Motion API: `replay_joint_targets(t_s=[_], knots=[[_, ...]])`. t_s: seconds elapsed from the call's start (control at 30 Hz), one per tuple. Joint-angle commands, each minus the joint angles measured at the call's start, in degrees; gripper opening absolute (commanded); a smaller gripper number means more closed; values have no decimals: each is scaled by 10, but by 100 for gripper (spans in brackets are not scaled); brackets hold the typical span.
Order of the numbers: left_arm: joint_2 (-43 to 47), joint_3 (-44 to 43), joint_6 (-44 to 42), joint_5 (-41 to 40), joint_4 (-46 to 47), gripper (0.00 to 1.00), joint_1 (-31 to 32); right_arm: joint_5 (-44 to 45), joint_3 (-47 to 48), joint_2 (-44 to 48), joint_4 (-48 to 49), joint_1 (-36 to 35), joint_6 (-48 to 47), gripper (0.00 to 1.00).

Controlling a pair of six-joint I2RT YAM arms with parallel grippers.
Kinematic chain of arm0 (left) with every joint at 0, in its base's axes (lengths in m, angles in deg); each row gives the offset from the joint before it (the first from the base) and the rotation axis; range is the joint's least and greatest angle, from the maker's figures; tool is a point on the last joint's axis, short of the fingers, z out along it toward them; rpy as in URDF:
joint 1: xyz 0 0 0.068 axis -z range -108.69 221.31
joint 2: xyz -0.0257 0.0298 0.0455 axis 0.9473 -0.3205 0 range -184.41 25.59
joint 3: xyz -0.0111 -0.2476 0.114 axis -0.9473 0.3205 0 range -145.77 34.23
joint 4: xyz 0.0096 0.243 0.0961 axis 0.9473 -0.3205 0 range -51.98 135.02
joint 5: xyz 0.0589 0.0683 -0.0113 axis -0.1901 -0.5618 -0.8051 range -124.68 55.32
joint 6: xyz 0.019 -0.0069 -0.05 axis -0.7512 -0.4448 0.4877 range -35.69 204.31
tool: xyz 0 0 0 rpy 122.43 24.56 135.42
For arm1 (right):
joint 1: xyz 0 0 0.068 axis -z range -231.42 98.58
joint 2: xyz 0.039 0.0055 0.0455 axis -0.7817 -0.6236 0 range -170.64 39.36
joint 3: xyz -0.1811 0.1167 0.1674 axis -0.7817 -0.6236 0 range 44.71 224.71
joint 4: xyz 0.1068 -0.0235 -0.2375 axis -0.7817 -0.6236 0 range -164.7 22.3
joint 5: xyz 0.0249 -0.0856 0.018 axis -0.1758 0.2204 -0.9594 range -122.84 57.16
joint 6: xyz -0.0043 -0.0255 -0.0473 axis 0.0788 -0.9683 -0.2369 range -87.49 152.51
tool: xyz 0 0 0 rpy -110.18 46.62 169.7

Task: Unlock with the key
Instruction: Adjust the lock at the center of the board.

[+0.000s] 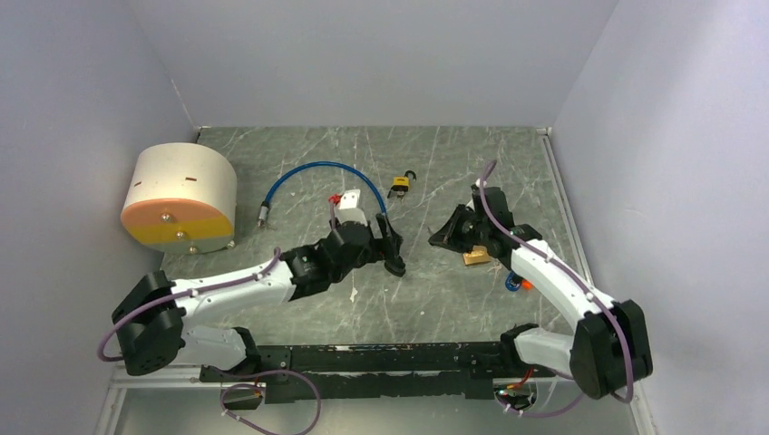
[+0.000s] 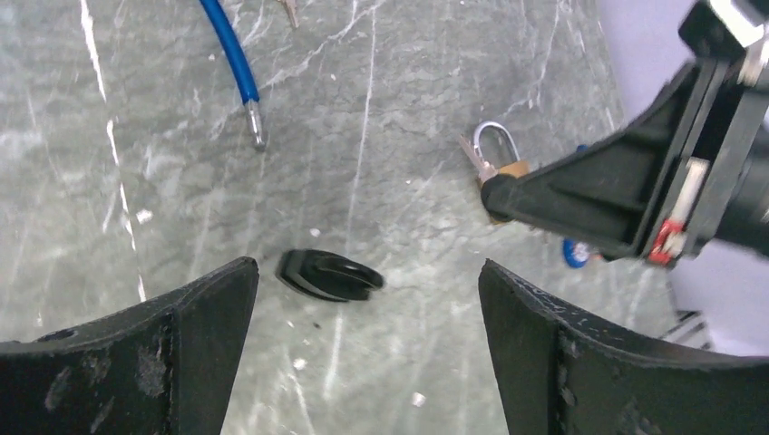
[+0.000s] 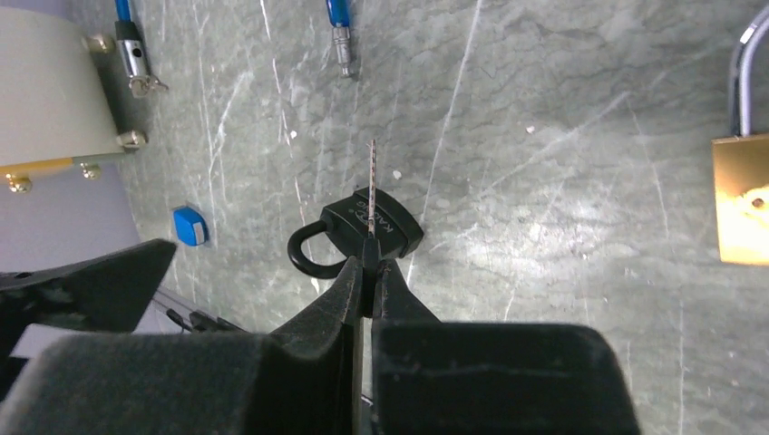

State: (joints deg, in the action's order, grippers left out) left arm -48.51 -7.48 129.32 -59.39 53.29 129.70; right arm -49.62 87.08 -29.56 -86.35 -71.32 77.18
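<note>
A black padlock (image 3: 367,228) lies flat on the grey marble table (image 3: 562,109); it also shows in the left wrist view (image 2: 328,275). My right gripper (image 3: 370,268) is shut on a thin silver key (image 3: 372,181), whose blade points forward above the padlock's body. My left gripper (image 2: 367,304) is open and empty, with the black padlock just ahead of its left finger (image 2: 209,317). In the top view the two grippers, left (image 1: 394,252) and right (image 1: 446,237), face each other mid-table; the black padlock is not clear there.
A brass padlock (image 3: 742,195) lies under the right arm (image 1: 475,256). A small yellow-and-black padlock (image 1: 400,186), a blue cable lock (image 1: 317,172) and a white-and-yellow cylinder (image 1: 181,195) sit further back and left. Walls enclose the table.
</note>
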Motion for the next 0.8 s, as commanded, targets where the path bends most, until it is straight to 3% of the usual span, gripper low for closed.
replay_joint_targets(t_s=[0.0,0.07,0.23,0.6,0.77], knots=[[-9,-131,185,-43,-353,94,13,39,-14,56,-39,5,18,0],[-56,-188,236,-63,-437,94,23,50,-15,73,-53,7,9,0],[-166,-288,368,-59,-534,89,34,56,-14,103,-98,24,-22,0],[-365,-462,479,-27,-602,83,42,47,-41,168,-160,70,-111,0],[-423,-496,508,-37,-626,70,42,34,-35,174,-166,72,-124,0]])
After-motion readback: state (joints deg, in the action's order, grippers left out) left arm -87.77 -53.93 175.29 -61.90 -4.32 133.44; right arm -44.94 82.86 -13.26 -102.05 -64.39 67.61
